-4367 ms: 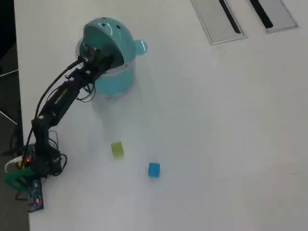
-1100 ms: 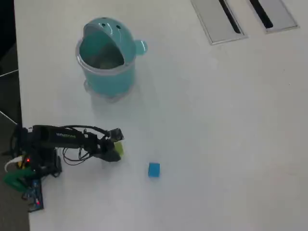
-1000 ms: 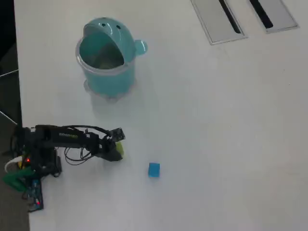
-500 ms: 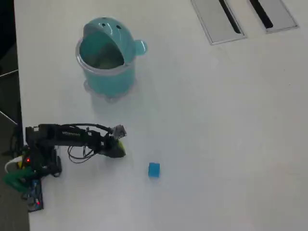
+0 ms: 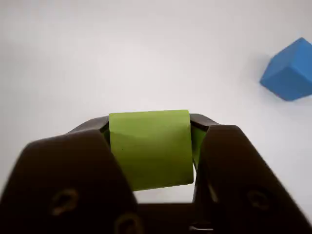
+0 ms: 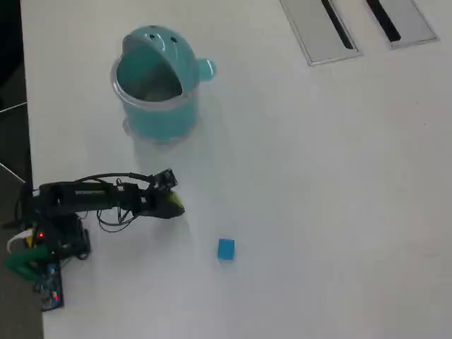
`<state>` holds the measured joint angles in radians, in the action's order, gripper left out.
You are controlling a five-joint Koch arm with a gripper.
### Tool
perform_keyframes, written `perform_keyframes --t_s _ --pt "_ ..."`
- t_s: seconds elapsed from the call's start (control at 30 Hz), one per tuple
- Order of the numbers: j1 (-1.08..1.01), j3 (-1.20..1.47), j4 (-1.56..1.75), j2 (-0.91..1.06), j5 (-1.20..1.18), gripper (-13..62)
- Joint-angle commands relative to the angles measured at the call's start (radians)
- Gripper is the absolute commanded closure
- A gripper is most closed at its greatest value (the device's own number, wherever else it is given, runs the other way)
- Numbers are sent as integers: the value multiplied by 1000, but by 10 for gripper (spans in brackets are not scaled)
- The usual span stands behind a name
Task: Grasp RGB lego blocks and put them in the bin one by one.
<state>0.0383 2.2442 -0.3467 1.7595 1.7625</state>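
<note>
The gripper [image 5: 150,146] is clamped on the yellow-green block [image 5: 150,148], its two dark jaws pressing the cube's sides in the wrist view; from overhead the gripper [image 6: 171,205] sits low over the white table [image 6: 318,198], a spot of green at its tip. The arm [image 6: 92,196] stretches out from its base at the table's left edge. The teal bin [image 6: 157,85] stands well apart, farther up the table. The blue block [image 6: 225,248] lies loose on the table near the gripper, to its lower right.
</note>
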Motion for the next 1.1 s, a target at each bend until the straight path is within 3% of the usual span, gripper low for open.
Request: perform_keyframes --t_s 0.0,0.63,1.07 --pt "18 -78 8 72 -26 315" --pt "305 -95 -52 345 -117 331" --pt "598 -350 -106 382 -164 346"
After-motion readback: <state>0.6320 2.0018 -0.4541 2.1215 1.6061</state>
